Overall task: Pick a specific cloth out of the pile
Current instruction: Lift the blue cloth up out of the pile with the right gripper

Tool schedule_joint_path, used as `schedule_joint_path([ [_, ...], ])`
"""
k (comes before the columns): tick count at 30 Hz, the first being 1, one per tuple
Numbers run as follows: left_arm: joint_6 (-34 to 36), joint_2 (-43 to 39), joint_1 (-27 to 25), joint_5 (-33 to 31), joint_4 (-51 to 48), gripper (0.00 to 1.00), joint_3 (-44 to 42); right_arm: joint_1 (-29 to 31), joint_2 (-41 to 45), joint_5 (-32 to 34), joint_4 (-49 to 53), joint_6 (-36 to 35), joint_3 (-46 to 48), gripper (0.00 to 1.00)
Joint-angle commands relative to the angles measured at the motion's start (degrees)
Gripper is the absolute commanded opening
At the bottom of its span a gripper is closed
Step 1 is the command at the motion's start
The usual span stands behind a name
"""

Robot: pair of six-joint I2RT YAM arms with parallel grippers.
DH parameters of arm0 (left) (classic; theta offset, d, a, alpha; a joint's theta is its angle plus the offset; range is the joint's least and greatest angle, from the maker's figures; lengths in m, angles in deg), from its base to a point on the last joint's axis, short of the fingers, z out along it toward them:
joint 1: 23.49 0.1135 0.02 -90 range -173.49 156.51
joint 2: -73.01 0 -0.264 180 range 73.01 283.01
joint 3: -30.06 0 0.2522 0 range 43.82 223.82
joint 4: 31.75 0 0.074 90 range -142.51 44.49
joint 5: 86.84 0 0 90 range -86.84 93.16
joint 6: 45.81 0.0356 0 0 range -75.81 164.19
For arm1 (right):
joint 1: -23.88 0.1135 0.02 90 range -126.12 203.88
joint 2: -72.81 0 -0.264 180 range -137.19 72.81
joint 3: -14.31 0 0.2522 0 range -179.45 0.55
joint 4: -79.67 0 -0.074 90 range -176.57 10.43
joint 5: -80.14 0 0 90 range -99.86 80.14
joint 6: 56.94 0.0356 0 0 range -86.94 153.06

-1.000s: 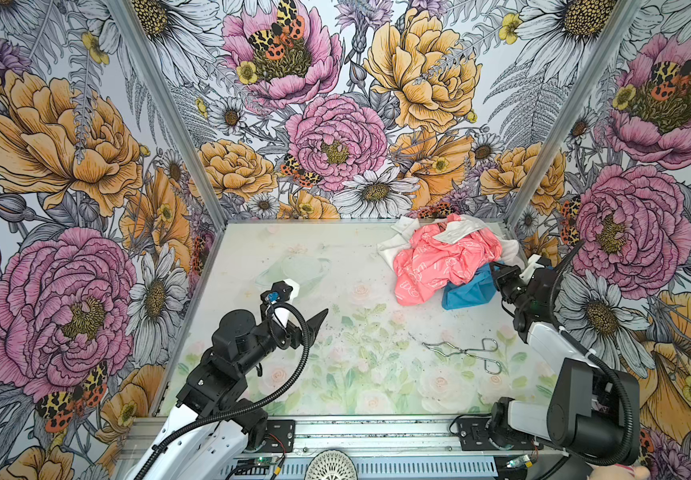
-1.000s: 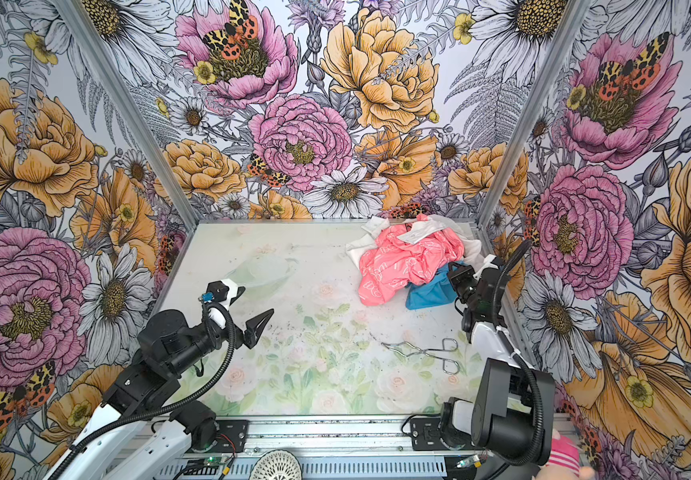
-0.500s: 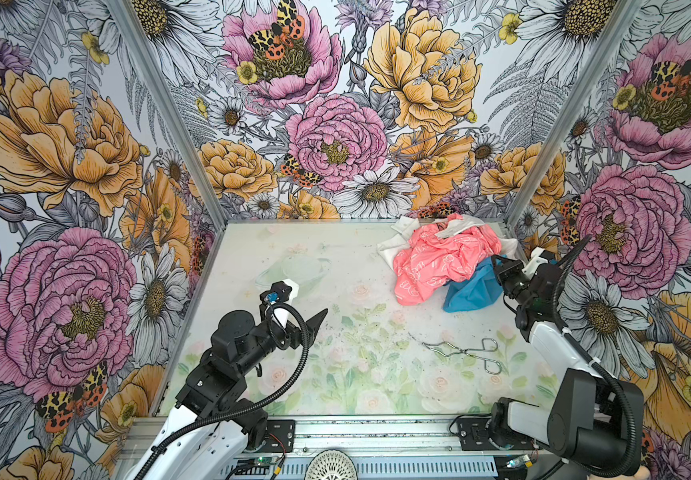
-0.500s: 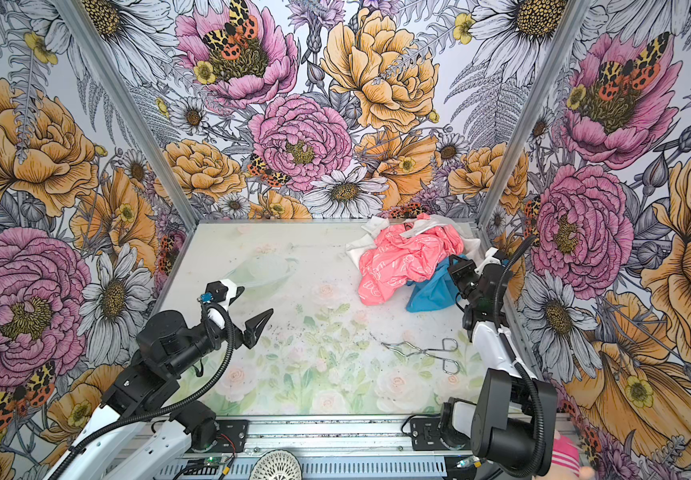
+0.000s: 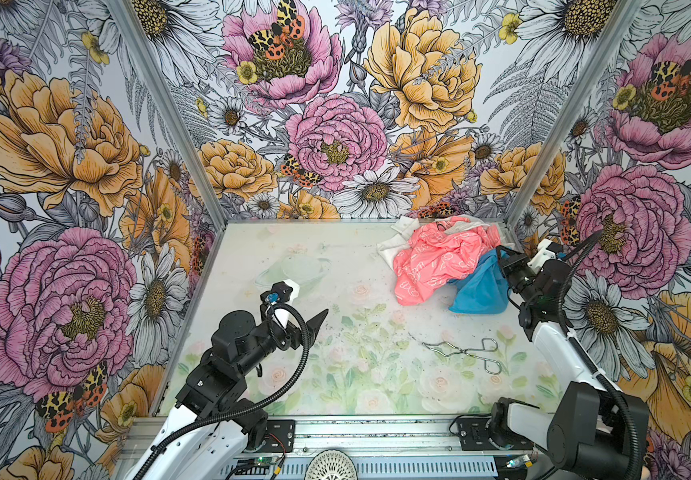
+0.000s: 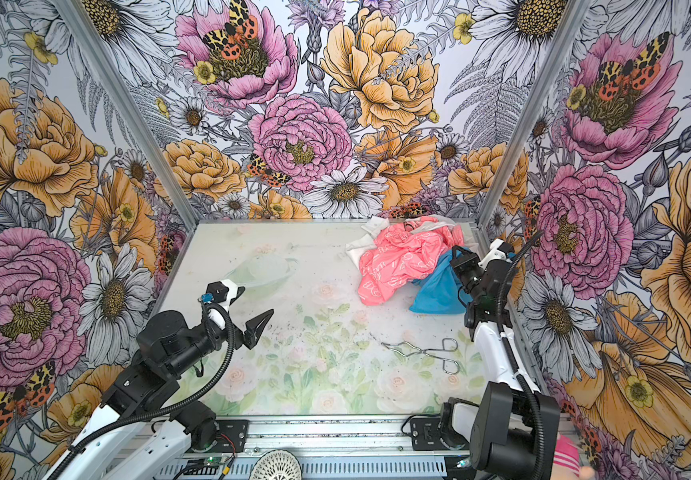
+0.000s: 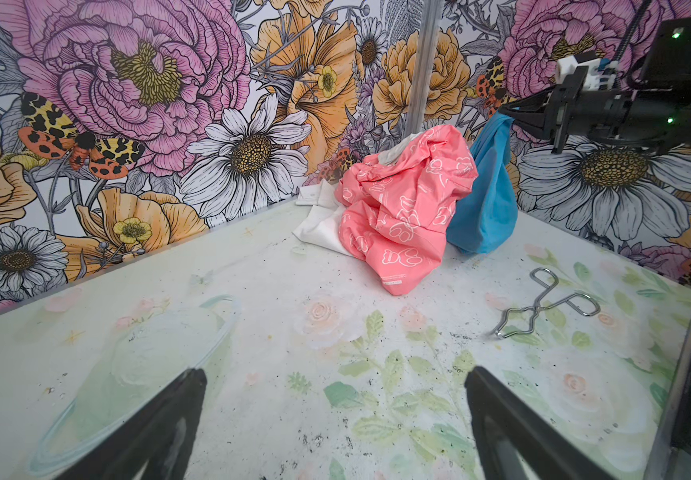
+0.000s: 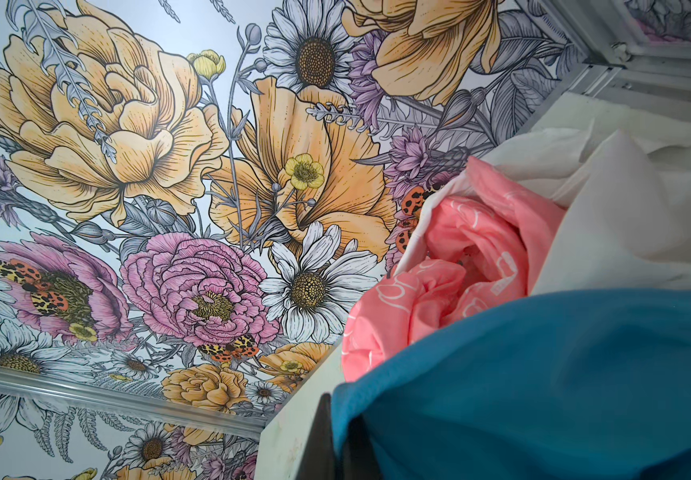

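- Over the last second the plain sky-blue thin cloth (image 5: 479, 286) has come up. It lay low and half tucked against the heap, and now it hangs as a long, narrowing drape with more of it showing.
- The right claw (image 7: 505, 114) has risen a little and carried the cloth's top corner with it.
- We judge the pick well under way. The right cloth is in hand and peeling away, but it is not yet free.
- The right claw is pinched fully closed on that top corner. Its wrist view shows blue fabric bunched right at the finger.
- The cloth's lower end sits on the table (image 5: 294, 249) near the right edge. It touches the near-right flank of the pile (image 5: 439, 249), which fills the far right corner.
- In the pile, the coral-pink cloth with white outline print (image 7: 402, 208) is crumpled over a plain white cloth (image 7: 321, 226). Neither seems caught in the grip.
- The left claw (image 7: 333, 376) hovers above the near left part of the table. Its fingers are spread wide and it holds and touches nothing.
- The wire scissor-handled tongs (image 5: 464, 353) lie apart, toward the near right.
- A further lift away from the corner should separate the blue cloth, though the pink fold leaning on it could drag along.
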Motion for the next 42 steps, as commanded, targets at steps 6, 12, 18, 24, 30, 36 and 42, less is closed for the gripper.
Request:
schedule_joint_path([
  [6,0.8,-1.0,-0.6,-1.4,-0.5,0.99,-0.6,0.7,4.1,1.0,-4.8,0.1,-4.2,0.00],
  [12,0.9,-1.1,-0.6,-1.5,-0.6,0.99,-0.6,0.9,4.9,1.0,-5.7,-0.2,-5.2,0.00],
  [18,1.0,-1.1,-0.6,-1.6,-0.6,0.99,-0.6,1.3,6.0,1.2,-6.8,-0.4,-6.5,0.00],
  [24,0.9,-1.2,-0.7,-1.6,-0.6,0.99,-0.6,1.9,7.5,1.8,-6.7,-1.7,-8.8,0.00],
  [30,1.0,-1.3,-0.7,-1.7,-0.6,0.99,-0.6,2.4,8.0,2.3,-6.2,-2.5,-11.6,0.00],
  [36,0.9,-1.5,-0.8,-1.7,-0.6,0.99,-0.6,2.8,8.5,3.0,-5.2,-3.4,-14.4,0.00],
  [42,0.9,-1.7,-0.8,-1.7,-0.6,0.99,-0.6,3.6,8.6,3.1,-4.0,-4.2,-18.1,0.00],
])
